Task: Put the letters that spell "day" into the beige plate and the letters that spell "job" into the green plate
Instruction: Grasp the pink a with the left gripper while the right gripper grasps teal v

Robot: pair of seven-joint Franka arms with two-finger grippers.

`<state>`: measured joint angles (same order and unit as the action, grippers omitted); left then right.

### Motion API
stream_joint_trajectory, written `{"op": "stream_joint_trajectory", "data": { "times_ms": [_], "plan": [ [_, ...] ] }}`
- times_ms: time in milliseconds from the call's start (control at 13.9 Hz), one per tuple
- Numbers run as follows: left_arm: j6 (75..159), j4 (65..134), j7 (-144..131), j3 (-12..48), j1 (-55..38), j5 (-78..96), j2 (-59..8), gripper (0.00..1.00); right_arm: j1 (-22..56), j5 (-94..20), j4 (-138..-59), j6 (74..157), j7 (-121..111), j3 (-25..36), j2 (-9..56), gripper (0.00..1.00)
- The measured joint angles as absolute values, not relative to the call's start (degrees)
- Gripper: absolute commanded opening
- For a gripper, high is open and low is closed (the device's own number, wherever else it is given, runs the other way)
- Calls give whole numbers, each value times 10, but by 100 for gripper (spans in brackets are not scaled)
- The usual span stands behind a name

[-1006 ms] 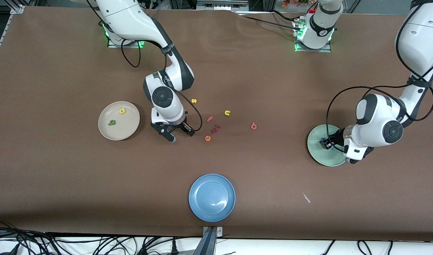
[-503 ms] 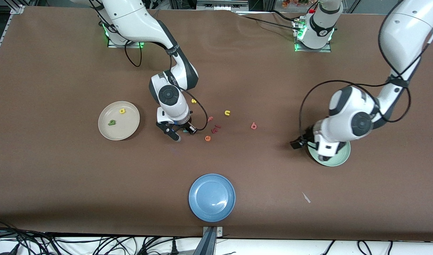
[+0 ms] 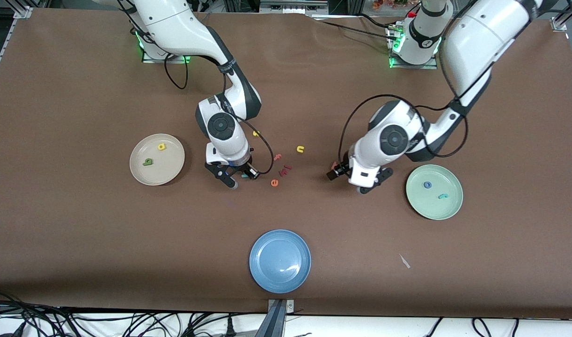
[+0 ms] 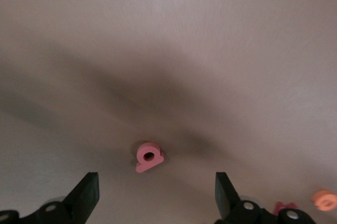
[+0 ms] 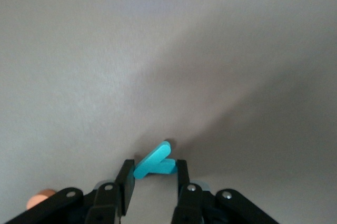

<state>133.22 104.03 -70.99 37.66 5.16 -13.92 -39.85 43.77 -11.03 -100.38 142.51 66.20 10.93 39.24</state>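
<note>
Right end effector point(image 5: 152, 179) is low over the counter point(image 3: 80, 224) between the beige plate point(image 3: 171, 161) and the loose letters, clamped on the teal "y" point(image 5: 154, 162). Green "d" point(image 3: 148, 162) and yellow "a" point(image 3: 161, 146) lie in the beige plate. Left end effector point(image 4: 157, 197) hangs over the pink "b" point(image 4: 148, 156), fingers wide apart, nothing held. Blue "o" point(image 3: 427, 185) and teal "j" point(image 3: 443, 196) sit in the green plate point(image 3: 426, 208). The "b" lies on the counter, between the green plate and the loose letters.
</note>
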Motion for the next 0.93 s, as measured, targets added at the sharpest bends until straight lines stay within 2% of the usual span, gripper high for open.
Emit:
{"op": "stream_joint_trajectory", "data": {
  "times_ms": [216, 431, 718, 790, 862, 934],
  "plan": [
    [1364, 1040, -710, 332, 2, -139, -417, 91, 437, -110, -997, 1341, 569, 162, 366, 25],
    [1375, 1040, -703, 328, -3, -140, -427, 90, 432, -111, -1005, 1249, 446, 225, 329, 25],
    [1373, 1041, -676, 327, -9, -145, -428, 86, 427, -118, -1093, 1256, 313, 288, 293, 27],
    [1370, 1042, -667, 326, -9, -146, -429, 86, 426, -139, -1118, 1274, 277, 300, 291, 33],
    [1364, 1043, -655, 324, -8, -146, -430, 86, 421, -162, -1140, 1294, 243, 306, 290, 58],
    [1357, 1044, -642, 323, -7, -146, -430, 86, 415, -180, -1159, 1312, 215, 307, 290, 100]
  ]
}}
